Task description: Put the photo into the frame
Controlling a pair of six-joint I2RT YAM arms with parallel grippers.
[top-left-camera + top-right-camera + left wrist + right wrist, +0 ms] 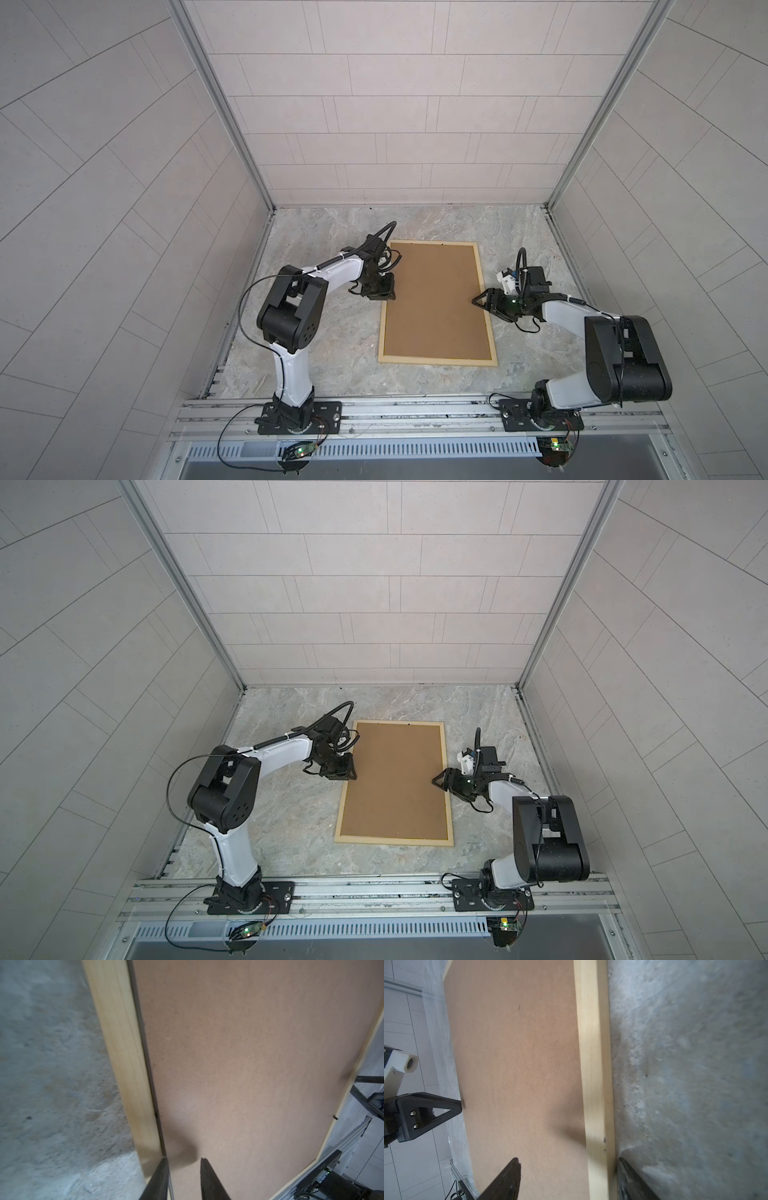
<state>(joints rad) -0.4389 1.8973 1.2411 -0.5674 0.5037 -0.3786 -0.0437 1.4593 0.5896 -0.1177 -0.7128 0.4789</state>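
We see the frame (438, 362) lying flat near the middle of the marbled grey surface (332, 332), its long sides running away from the arm bases. The brown backing board (436, 299) sits inside its pale wooden bars and fills the opening. The left claw (182, 1160) is low at the frame's left long bar, partway along it. In the left wrist view its fingers (160, 1180) stand a narrow gap apart with nothing pinched between them, one tip at the seam where bar meets board and the other over the board itself. The right claw (569, 1160) is at the opposite long bar, about level with the left one. Its fingers are spread wider and straddle that bar, one tip over the board and the other just outside the bar's outer edge, close to the surface. We cannot tell whether any tip touches the wood. In both top views the two claws face each other across the board.
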